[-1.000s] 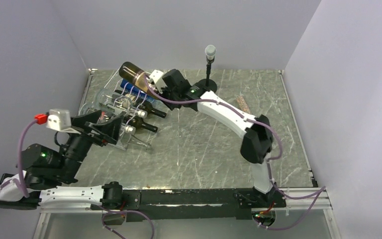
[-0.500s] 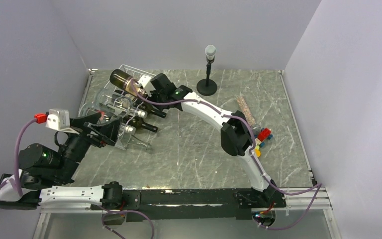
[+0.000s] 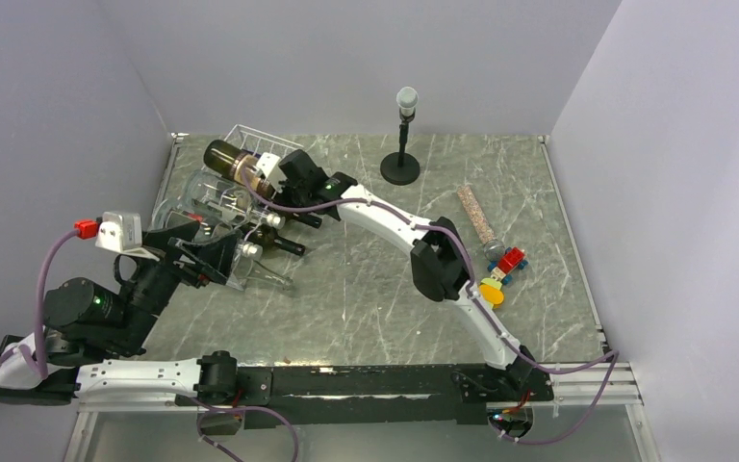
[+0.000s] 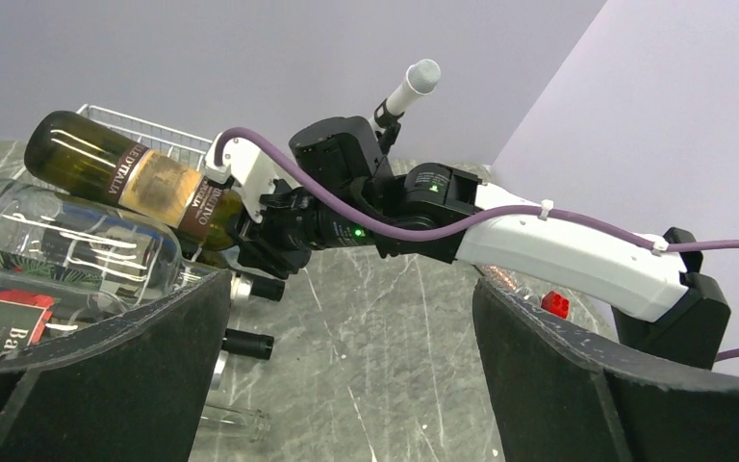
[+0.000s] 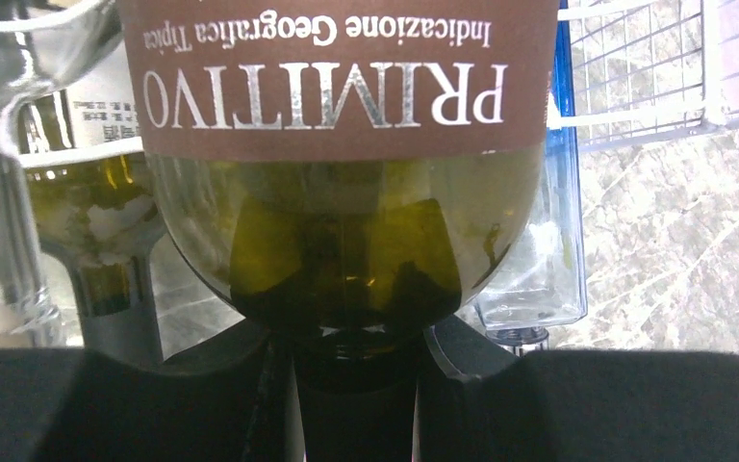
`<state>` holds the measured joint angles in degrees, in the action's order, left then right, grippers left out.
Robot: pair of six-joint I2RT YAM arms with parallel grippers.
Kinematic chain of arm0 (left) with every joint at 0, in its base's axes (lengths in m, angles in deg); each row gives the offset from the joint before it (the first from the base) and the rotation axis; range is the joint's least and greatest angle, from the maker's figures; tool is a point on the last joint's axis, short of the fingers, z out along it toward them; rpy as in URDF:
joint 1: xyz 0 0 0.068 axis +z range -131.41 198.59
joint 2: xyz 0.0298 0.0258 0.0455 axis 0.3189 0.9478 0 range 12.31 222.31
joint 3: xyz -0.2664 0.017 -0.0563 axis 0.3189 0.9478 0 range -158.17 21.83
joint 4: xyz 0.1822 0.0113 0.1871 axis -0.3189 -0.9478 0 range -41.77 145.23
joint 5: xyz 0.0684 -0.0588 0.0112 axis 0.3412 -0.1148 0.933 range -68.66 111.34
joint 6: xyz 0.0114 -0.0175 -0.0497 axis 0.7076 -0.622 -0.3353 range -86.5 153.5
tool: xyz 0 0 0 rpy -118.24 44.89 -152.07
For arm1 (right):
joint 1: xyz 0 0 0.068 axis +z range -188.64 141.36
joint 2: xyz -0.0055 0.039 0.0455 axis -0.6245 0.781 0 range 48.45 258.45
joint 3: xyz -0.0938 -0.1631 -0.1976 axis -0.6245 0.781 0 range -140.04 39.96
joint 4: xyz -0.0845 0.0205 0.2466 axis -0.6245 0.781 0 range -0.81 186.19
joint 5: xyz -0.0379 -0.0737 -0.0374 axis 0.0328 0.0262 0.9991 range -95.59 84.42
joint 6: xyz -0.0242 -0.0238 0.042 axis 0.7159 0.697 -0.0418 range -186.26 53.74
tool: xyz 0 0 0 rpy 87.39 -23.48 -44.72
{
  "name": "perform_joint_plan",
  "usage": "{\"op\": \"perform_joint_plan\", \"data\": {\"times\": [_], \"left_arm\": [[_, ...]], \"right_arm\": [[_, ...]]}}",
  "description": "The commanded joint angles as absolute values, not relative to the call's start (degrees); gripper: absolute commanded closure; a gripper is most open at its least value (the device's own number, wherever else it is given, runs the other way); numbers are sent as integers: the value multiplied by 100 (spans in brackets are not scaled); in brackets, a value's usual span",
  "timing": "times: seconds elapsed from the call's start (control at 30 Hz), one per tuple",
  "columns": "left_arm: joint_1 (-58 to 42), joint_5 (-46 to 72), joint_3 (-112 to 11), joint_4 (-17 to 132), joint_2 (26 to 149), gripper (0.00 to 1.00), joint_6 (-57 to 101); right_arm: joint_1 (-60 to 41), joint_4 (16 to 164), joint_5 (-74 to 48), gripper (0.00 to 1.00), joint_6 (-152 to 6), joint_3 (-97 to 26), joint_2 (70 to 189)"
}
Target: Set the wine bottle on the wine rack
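A dark green wine bottle (image 3: 231, 162) with a brown label is held by its neck in my right gripper (image 3: 277, 183), which is shut on it. It hangs tilted, base to the far left, over the bottles lying in the white wire wine rack (image 3: 262, 141). In the right wrist view the bottle (image 5: 346, 192) fills the frame, its neck between my fingers (image 5: 356, 361), with the rack (image 5: 654, 87) behind. In the left wrist view the bottle (image 4: 125, 173) lies above a clear bottle (image 4: 67, 250). My left gripper (image 3: 214, 258) is open and empty beside the rack's near end.
Several bottles (image 3: 269, 226) lie side by side on the rack, necks pointing right; a blue one (image 5: 563, 192) shows in the right wrist view. A microphone stand (image 3: 401, 164) is at the back. A glass tube (image 3: 474, 217) and toy bricks (image 3: 502, 271) lie to the right.
My right arm has moved a little left and lowered the green bottle over the bottles on the rack. The left arm has barely shifted.
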<state>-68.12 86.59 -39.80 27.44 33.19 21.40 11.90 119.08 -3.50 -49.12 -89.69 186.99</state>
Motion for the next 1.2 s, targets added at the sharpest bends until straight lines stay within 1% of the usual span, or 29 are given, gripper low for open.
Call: {"op": "perform_joint_plan", "data": {"times": [0.0, 0.17, 0.3, 0.47, 0.77, 0.8, 0.97, 1.17], "left_arm": [[-6833, 8709, -4067, 2607, 3362, 1, 1917], [-6833, 8709, -4048, 2586, 3358, 1, 1900], [-6833, 8726, -4074, 2484, 3361, 1, 1811], [-6834, 8743, -4065, 2442, 3325, 1, 1759], [-6837, 8750, -4115, 2326, 3301, 1, 1662], [-6836, 8746, -4119, 2312, 3297, 1, 1658], [-6836, 8767, -4093, 2318, 3257, 1, 1651], [-6833, 8743, -4082, 2278, 3226, 1, 1603]], "right_arm": [[1284, 11212, -43, 100, -4822, -9592, 18686], [1357, 11174, 183, 100, -4609, -9546, 18784], [1460, 11272, 528, 94, -4322, -9730, 18972], [1569, 11041, 912, 80, -3979, -9671, 19049], [1713, 10809, 1240, 42, -3741, -9637, 19081], [1724, 10748, 1280, 39, -3707, -9569, 19057], [1742, 10750, 1310, 34, -3671, -9548, 19022], [1744, 10697, 1376, 19, -3611, -9253, 18863]]}}
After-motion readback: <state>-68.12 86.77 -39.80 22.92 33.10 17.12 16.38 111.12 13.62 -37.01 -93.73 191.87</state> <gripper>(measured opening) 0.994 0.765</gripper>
